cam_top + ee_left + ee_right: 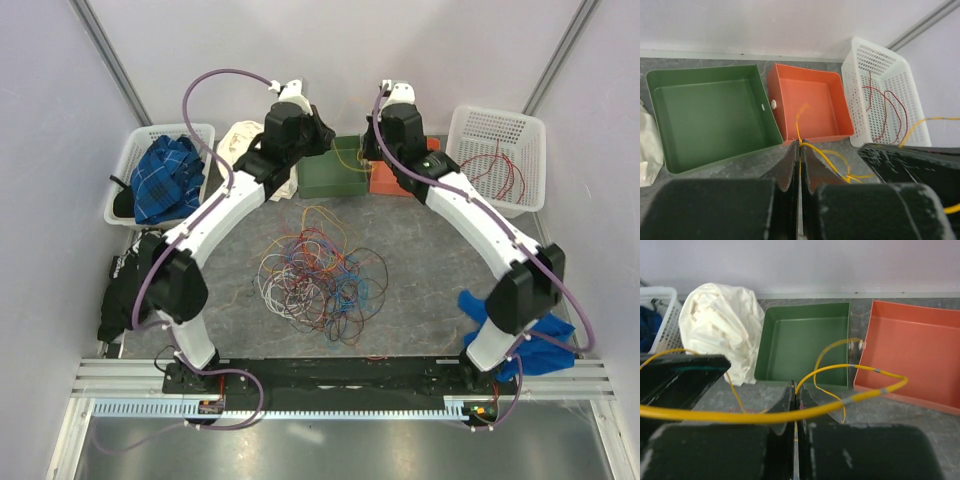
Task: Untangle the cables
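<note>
1. One yellow cable (740, 417) is hanging between both arms. The left hand (800, 150) and right hand (794, 390) are each pinching together on it, above the green bin (715, 115) and orange bin (810, 105) at the bench's far edge.
2. A few red cables (886, 107) are lying in the white basket (860, 90) at the far right corner, seemingly sorted.
3. Most cables (320, 275) are sitting knotted mid-bench, so the task is looking barely begun.

The left arm (215, 215) and right arm (480, 215) rise from the near edge with elbows bowed outward. Their wrists reach inward over the far side of the worktop. The left gripper (325, 140) and right gripper (368, 148) sit near each other, tips apart. Both pairs of jaws are pressed together, pinching a yellow cable (875, 371).
</note>
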Action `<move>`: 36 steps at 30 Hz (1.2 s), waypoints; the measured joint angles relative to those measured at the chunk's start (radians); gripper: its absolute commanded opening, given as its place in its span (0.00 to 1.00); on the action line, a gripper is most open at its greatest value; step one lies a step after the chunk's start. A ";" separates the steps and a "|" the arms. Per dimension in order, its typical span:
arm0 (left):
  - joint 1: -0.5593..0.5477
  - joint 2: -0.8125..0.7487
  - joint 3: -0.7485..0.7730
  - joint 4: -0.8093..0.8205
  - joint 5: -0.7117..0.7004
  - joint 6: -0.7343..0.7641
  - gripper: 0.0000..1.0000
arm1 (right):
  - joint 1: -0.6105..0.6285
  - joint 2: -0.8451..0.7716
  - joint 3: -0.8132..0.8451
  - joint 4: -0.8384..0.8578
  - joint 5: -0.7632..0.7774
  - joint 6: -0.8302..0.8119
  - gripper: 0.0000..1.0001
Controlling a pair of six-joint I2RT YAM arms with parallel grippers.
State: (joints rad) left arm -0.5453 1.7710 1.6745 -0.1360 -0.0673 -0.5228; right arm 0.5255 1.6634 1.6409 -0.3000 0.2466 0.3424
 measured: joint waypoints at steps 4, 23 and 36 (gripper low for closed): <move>0.025 0.102 0.090 0.004 0.006 -0.024 0.02 | -0.057 0.143 0.092 0.027 -0.049 0.034 0.00; 0.176 0.396 0.285 0.016 0.009 -0.035 0.02 | -0.112 0.597 0.412 0.102 -0.211 0.164 0.29; 0.183 0.521 0.363 0.003 -0.012 -0.038 0.29 | -0.106 0.575 0.350 0.095 -0.212 0.190 0.86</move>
State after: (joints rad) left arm -0.3622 2.2917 2.0377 -0.1333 -0.0792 -0.5606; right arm 0.4194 2.2387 1.9911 -0.2047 0.0341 0.5323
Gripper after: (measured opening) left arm 0.025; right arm 0.861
